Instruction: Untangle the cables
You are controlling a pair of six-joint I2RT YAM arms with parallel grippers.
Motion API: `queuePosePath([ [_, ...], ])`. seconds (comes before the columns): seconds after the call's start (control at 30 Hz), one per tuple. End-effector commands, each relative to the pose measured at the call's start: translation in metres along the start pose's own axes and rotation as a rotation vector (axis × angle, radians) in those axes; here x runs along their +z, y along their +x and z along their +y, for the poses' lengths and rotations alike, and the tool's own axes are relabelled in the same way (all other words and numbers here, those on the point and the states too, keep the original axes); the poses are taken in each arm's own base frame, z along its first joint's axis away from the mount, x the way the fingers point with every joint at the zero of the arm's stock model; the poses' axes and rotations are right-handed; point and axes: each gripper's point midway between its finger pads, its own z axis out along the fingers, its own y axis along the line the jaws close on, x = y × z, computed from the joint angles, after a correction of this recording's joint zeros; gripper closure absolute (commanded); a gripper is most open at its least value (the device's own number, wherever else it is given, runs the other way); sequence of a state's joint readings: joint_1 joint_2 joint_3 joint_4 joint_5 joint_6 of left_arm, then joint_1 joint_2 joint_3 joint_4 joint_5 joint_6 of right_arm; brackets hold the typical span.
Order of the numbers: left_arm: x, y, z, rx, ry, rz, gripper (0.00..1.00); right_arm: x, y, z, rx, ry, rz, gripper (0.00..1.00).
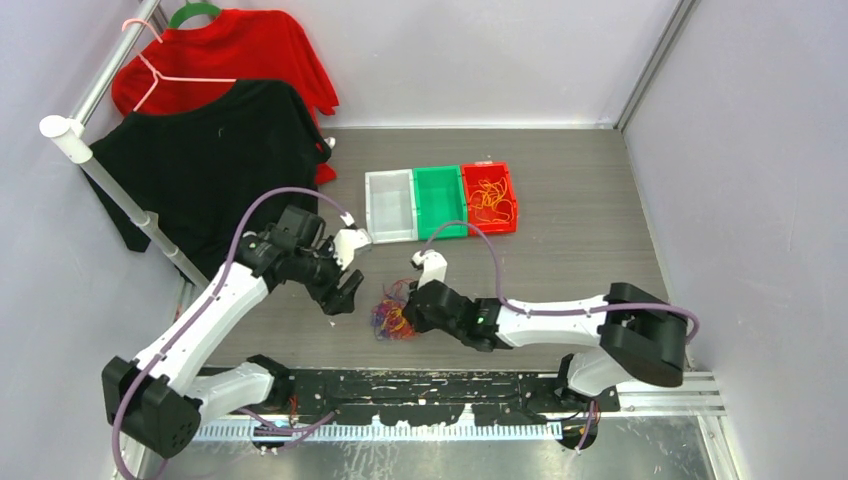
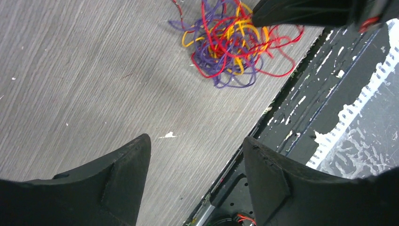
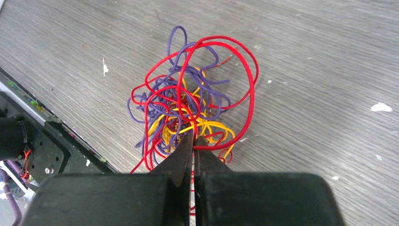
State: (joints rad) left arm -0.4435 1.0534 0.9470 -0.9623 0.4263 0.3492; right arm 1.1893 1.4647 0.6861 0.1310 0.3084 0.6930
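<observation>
A tangled clump of thin red, purple and orange-yellow cables (image 1: 392,317) lies on the grey table near the front edge. It also shows in the left wrist view (image 2: 230,42) and the right wrist view (image 3: 188,108). My right gripper (image 3: 193,140) is at the clump's near side, shut on a red cable (image 3: 235,101) that runs between its jaws. In the top view the right gripper (image 1: 413,308) touches the clump's right side. My left gripper (image 2: 195,146) is open and empty, hovering over bare table to the left of the clump (image 1: 345,297).
Three bins stand at the back: clear (image 1: 390,205), green (image 1: 440,200), and red (image 1: 490,197) holding orange cables. Red and black shirts (image 1: 210,150) hang on a rack at the left. The black mounting rail (image 1: 450,385) runs along the near edge.
</observation>
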Motion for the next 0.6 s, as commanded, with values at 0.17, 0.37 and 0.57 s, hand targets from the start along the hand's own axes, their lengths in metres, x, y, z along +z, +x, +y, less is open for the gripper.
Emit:
queuePosePath([
  [0.17,0.039,-0.021,-0.003,0.024,0.073,0.021,0.32,-0.027,-0.029,-0.02,0.11,-0.024,-0.137,0.98],
  [0.37,0.071,-0.021,-0.012,0.065,0.106,0.088,0.32,-0.025,-0.009,-0.038,0.131,0.021,-0.092,0.96],
  [0.57,0.089,-0.022,-0.013,0.078,0.122,0.111,0.33,-0.033,-0.016,-0.043,0.15,0.037,-0.136,0.92],
])
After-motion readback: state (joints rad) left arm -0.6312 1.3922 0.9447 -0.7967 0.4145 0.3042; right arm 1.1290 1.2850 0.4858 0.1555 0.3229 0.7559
